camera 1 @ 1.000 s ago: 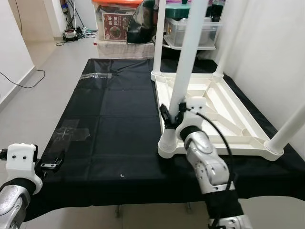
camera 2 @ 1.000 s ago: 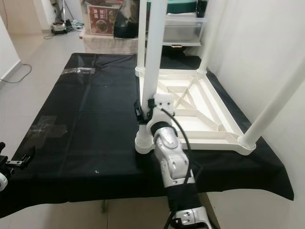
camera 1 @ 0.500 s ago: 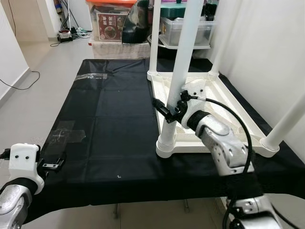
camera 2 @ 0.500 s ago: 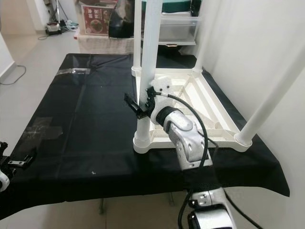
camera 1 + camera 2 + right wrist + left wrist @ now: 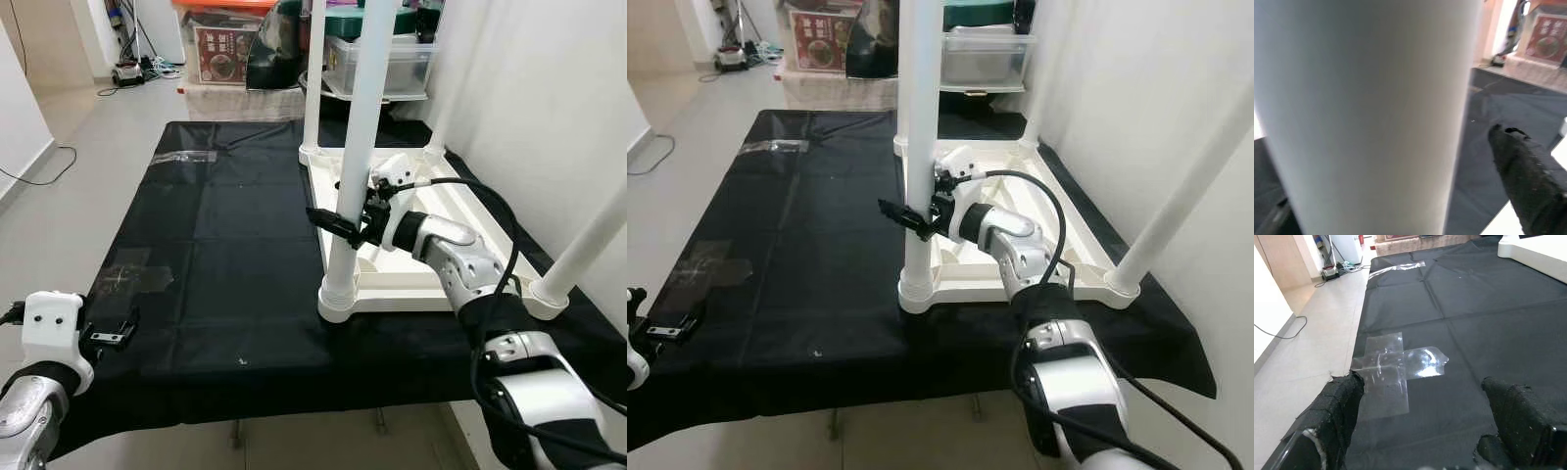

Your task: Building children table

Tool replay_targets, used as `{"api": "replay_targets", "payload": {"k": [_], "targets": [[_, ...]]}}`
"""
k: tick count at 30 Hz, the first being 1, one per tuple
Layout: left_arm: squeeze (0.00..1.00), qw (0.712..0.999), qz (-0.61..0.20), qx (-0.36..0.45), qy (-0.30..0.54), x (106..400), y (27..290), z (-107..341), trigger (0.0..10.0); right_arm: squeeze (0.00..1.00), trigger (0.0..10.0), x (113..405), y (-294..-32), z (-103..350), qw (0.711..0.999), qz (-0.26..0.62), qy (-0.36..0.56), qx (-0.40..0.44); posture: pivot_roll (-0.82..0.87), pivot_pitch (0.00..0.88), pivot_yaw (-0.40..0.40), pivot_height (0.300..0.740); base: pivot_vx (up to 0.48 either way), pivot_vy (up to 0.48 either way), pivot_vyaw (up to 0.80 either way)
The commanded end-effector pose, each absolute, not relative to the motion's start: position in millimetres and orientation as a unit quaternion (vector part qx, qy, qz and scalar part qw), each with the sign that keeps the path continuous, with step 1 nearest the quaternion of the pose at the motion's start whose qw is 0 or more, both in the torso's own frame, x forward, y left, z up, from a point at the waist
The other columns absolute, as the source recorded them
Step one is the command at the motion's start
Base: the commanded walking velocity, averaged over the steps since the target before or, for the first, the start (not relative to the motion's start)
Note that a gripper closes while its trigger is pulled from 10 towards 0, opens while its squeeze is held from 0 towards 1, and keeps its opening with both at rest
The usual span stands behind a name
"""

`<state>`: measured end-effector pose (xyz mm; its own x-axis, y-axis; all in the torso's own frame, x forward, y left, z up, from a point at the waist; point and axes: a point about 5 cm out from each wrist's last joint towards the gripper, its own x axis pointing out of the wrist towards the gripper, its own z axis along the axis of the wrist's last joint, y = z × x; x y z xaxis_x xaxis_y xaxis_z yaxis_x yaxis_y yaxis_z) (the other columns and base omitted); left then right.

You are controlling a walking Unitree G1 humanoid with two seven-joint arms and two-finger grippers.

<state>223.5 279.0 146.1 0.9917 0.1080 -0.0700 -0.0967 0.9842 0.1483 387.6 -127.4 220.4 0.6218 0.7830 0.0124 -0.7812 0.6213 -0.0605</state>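
Over on the left the left gripper (image 5: pixel 110 335) sits low at the near edge of the black cloth (image 5: pixel 235 255), its fingers (image 5: pixel 1337 401) spread apart with nothing between them, pointing across a cross of clear tape (image 5: pixel 1396 367) stuck to the cloth; that arm looks idle to me. Moving right, the upturned white table top (image 5: pixel 441 235) lies flat on the right half of the cloth with its ribbed underside up, and white legs stand up out of its corners. The near-left leg (image 5: pixel 355 147) is the one being worked on: the right gripper (image 5: pixel 343 220) reaches in from the table side and has its black fingers (image 5: pixel 1528 171) straddling the tube a little way above the socket collar (image 5: pixel 340 294), one on each side. From here they look open round the tube, not clamped on it. Further right, the near-right leg (image 5: pixel 588 250) leans out of its own corner socket. My guess is that the step in hand is seating or screwing this near-left leg home. The next move would call for a firm clamp on the smooth tube and a twist or downward push kept along its axis, so the leg stays upright and the top doesn't skid on the cloth.
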Motion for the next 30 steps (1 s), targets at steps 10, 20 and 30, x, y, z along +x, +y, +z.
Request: {"api": "replay_targets", "payload": {"k": [10, 20, 30], "targets": [[0.00, 0.994, 0.046, 0.084, 0.043, 222, 278, 144, 10.0, 0.00, 0.0, 388, -142, 217, 0.884, 0.467, -0.030, -0.013, 0.12, 0.000, -0.083, 0.740, 0.000, 0.000, 0.00], [0.00, 0.994, 0.046, 0.086, 0.042, 223, 279, 144, 10.0, 0.00, 0.0, 385, -145, 202, 0.891, 0.452, -0.044, 0.027, 0.11, 0.000, -0.079, 0.740, 0.000, 0.000, 0.00], [0.00, 0.994, 0.046, 0.087, 0.042, 224, 281, 144, 10.0, 0.00, 0.0, 373, -146, 176, 0.887, 0.457, -0.042, 0.044, 0.10, 0.000, -0.069, 0.740, 0.000, 0.000, 0.00]]}}
